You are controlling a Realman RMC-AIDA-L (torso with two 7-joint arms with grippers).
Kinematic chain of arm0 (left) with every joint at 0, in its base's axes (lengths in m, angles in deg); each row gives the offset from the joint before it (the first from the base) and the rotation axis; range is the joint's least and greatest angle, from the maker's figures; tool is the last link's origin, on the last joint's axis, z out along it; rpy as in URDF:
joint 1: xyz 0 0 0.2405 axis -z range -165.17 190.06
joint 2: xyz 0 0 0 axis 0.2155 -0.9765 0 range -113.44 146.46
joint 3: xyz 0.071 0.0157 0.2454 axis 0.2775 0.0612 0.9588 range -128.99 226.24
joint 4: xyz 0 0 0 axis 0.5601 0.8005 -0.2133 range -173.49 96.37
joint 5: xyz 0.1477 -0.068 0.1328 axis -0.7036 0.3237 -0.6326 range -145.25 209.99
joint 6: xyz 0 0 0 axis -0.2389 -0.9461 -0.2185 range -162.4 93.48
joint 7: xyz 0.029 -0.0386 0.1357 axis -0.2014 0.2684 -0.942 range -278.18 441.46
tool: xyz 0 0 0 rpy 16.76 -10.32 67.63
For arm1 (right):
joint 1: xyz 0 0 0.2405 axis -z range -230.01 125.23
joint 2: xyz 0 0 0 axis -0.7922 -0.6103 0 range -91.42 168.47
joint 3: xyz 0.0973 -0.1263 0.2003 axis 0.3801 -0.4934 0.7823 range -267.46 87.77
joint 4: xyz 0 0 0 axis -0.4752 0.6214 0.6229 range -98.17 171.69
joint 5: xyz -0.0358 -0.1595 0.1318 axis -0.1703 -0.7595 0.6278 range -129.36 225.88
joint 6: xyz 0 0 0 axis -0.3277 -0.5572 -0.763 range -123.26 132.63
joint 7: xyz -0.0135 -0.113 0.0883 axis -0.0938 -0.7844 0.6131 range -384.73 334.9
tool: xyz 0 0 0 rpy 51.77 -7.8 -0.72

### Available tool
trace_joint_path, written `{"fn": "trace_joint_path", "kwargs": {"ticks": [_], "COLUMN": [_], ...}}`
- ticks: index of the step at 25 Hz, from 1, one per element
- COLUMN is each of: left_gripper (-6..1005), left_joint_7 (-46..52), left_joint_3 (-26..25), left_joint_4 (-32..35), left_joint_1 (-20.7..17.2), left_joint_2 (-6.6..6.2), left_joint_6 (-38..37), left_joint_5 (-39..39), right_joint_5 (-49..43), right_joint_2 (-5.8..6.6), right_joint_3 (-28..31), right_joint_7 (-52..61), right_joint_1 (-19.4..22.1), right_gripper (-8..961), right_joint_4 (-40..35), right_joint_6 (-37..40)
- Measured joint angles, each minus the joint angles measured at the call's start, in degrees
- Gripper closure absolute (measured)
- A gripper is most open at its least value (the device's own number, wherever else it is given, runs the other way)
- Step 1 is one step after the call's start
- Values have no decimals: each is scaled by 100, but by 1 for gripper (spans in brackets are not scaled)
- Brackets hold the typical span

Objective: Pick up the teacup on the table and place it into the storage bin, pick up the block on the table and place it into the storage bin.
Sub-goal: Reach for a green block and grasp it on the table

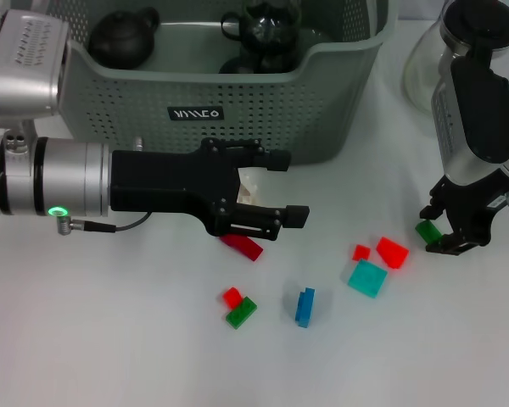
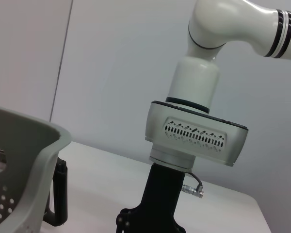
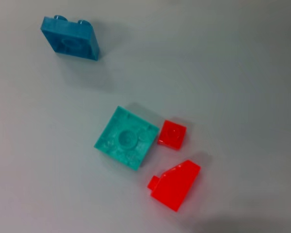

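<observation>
Storage bin (image 1: 237, 93) sits at upper centre-left of the head view, grey-green, perforated walls, thick rim, black label with white lettering on the front wall. Inside it: a dark round teapot-like vessel (image 1: 123, 36) at the upper left corner, and dark glossy teacups (image 1: 267, 30) grouped toward upper centre. Exact count of cups unclear. In the left wrist view the bin's rim and perforated wall (image 2: 24, 165) fill the lower left.

Left pincer (image 1: 280, 191) reaches across mid-frame from the left edge, just in front of the bin's front wall, fingers spread wide, nothing clamped between them. A pale object shows between the fingers near the base, too unclear to name. Dark red block (image 1: 242, 246) lies on the worktop (image 1: 110, 339) just below the lower finger.

Right pincer (image 1: 456, 237) at the right edge, pointing down at the worktop; fingers partly open at a small green block (image 1: 427, 231) at its tip, low to or on the surface.

Glass coffee pot (image 1: 428, 59) at upper right, outside the bin, partly behind the right arm.

Loose blocks on the worktop, all outside the bin: small red (image 1: 361, 252), larger red wedge (image 1: 392, 253), teal square plate (image 1: 367, 278), blue block (image 1: 304, 307), red piece (image 1: 232, 297) touching green piece (image 1: 241, 314). Right wrist view shows the teal plate (image 3: 127, 144), small red (image 3: 172, 134), red wedge (image 3: 175, 185) close together, blue plate (image 3: 69, 39) well apart.
</observation>
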Motion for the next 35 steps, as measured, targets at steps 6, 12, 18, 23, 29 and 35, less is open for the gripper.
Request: {"fn": "trace_joint_path", "kwargs": {"ticks": [6, 12, 18, 23, 29, 35], "left_gripper": [149, 148, 148, 148, 149, 150], "left_joint_7": [16, 21, 24, 26, 26, 26], "left_joint_3": [1, -5, -49, -58, -69, -69], "left_joint_4": [0, 5, 11, 10, 5, 3], "left_joint_1": [-9, -9, -4, -7, -9, -9], "left_joint_2": [-1, -13, -18, -18, -18, -18], "left_joint_6": [1, 31, 36, 46, 48, 54], "left_joint_5": [0, 0, 0, 0, 0, 0], "right_joint_5": [-3, -9, -10, -9, -9, -9], "right_joint_2": [-1, 5, 5, -8, -31, -43], "right_joint_3": [2, 45, 8, 0, -4, -2], "right_joint_7": [99, 180, 207, 209, 192, 166], "right_joint_1": [0, -4, -19, -38, -44, -50], "right_gripper": [454, 442, 395, 349, 342, 344], "right_joint_4": [-1, -59, -64, -25, 15, 83], "right_joint_6": [-4, 33, 37, 1, -68, -124]}}
